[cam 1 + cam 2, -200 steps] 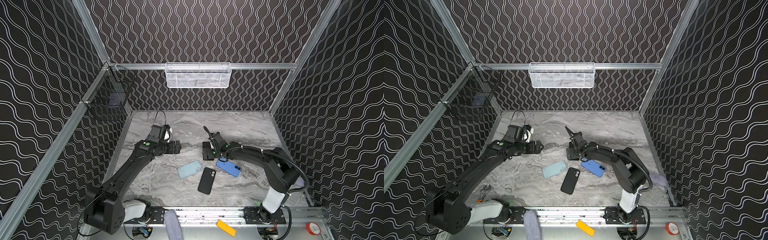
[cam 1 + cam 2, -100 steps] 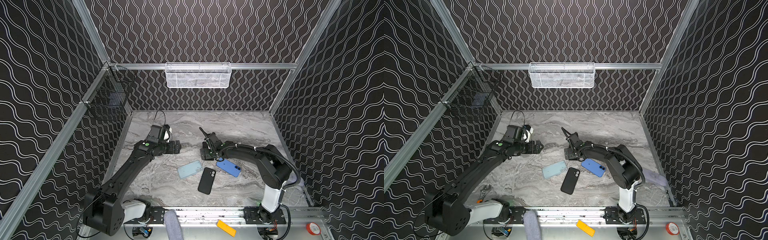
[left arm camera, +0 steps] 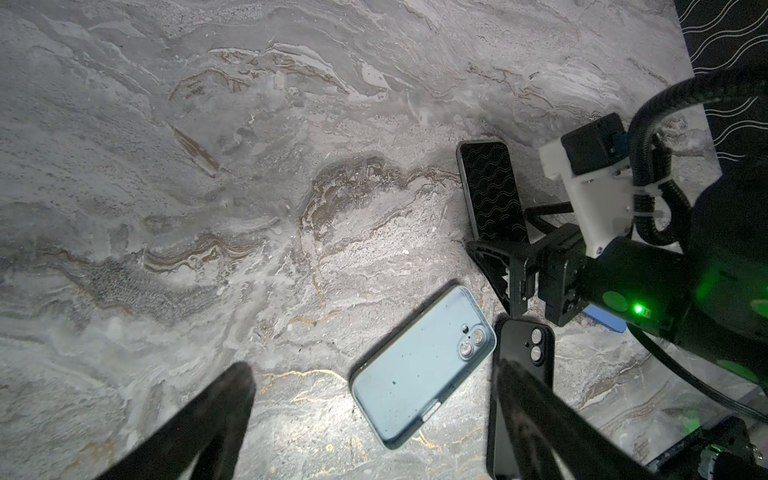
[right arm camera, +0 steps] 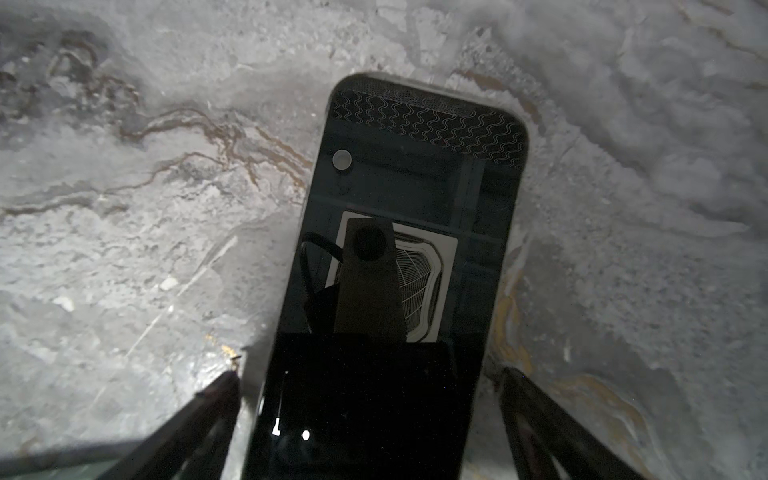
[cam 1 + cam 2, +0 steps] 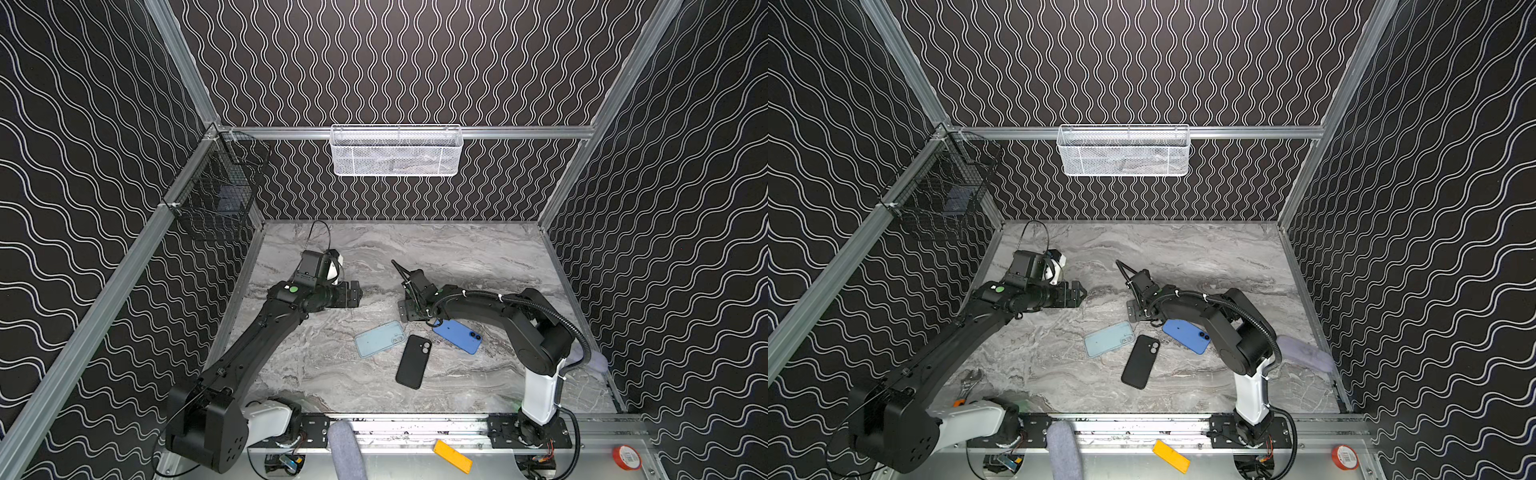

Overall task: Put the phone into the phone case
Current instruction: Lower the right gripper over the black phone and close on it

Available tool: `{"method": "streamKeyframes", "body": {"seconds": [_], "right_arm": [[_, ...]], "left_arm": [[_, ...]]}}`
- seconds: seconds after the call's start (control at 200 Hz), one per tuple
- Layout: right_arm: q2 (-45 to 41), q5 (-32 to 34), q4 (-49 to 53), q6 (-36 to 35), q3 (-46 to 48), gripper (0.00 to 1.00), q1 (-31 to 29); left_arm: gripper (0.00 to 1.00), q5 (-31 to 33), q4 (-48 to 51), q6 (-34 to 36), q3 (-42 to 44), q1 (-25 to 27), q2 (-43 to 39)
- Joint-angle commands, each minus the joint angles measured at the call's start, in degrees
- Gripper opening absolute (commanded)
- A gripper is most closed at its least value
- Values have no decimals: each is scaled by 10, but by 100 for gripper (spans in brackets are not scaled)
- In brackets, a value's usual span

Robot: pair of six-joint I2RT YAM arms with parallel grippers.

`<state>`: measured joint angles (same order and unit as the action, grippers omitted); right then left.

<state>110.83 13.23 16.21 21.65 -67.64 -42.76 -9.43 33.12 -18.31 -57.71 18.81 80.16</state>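
Right claw (image 4: 370, 376) has crept left a bit, jaws spread wide astride the glossy black glass-fronted phone (image 4: 415, 187), probably to pinch its edges; left claw (image 3: 374, 368) hangs released too.

Top views: high at the near edge, looking down toward the far wall (image 5: 395, 83); both cover the whole table (image 5: 457, 249). Left wrist view: low, facing right across the table. Right wrist view: very close above a phone (image 4: 415, 187); the same phone (image 3: 490, 195) shows in the left wrist view.
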Motion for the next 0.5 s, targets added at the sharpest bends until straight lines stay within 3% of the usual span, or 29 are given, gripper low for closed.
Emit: {"method": "streamKeyframes", "body": {"seconds": [0.0, 0.255, 0.365, 0.495], "right_arm": [[5, -5, 12, 12, 4, 97, -3], [-3, -2, 8, 13, 10, 87, -12], [-2, -2, 11, 9, 8, 75, -12], [-6, 0, 9, 8, 13, 70, -14]], "left_arm": [[96, 6, -7, -8, -2, 1, -2], [96, 8, -6, -9, -2, 1, -3], [96, 11, -6, -9, -1, 1, -2], [96, 11, -5, -9, -2, 1, -1]]}}
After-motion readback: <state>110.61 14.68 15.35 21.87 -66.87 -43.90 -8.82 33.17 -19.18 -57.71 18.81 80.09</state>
